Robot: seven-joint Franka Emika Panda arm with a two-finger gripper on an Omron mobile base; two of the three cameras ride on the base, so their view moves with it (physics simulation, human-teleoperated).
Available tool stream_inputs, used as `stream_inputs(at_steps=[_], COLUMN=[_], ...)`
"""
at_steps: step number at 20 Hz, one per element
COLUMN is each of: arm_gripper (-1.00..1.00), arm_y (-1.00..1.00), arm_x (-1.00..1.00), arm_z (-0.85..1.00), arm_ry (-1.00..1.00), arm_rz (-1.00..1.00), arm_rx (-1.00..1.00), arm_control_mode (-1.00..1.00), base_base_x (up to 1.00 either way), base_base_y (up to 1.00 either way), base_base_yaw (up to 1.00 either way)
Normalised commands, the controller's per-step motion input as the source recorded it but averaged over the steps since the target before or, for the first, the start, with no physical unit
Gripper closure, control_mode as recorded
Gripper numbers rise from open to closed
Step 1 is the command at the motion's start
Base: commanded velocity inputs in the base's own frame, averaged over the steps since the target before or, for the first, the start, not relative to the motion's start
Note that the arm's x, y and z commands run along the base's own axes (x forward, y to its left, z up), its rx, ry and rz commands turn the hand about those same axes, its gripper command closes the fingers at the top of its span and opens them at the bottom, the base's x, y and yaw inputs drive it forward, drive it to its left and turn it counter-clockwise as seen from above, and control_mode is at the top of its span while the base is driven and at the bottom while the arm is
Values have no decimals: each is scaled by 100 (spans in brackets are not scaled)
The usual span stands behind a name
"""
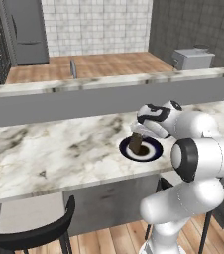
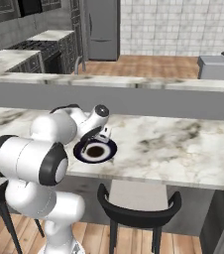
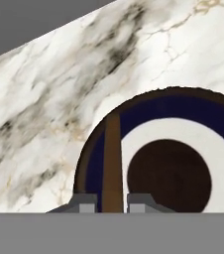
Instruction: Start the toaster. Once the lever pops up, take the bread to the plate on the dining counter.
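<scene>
White marble with gray-brown veins runs the length of the dining counter (image 1: 59,149), over a plain gray base. On it we find the thin brown toast slice, the bread (image 1: 136,143), standing on edge above the round plate with a dark navy rim and white ring (image 1: 153,151). From the hand view we see the bread (image 3: 112,163) edge-on, a narrow brown strip rising straight from between the two finger tips. The two-finger gripper (image 3: 112,202) is clamped narrow on that slice, its jaws pressed to either face. Beside the slice the plate's dark brown centre sits inside a white ring (image 3: 218,149). Whether the bread's lower edge touches the plate, we cannot tell.

From the right base view, the gripper (image 2: 98,136) hangs over the plate (image 2: 109,151), near the counter's front edge. The white arm with dark joints (image 1: 198,158) bends in from the near side. A black curved-back stool (image 2: 136,211) stands below the counter. Beyond, a raised gray ledge with a marble top (image 1: 84,84) crosses the scene; farther back we note wood flooring (image 1: 109,63), a white tiled wall (image 1: 94,25) and a tall gray refrigerator (image 1: 27,30).
</scene>
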Motion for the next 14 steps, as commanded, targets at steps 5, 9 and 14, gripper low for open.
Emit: stream_inputs(at_steps=[5,9,14], arm_gripper=[100,100,100], arm_y=[0,0,0], arm_x=[10,0,-1], arm_z=[0,-3,-5], arm_ry=[8,11,7], arm_rz=[0,0,0], arm_rx=[12,13,4], arm_control_mode=[-100,-100,-100], base_base_x=[0,0,0], base_base_y=[0,0,0], base_base_yaw=[0,0,0])
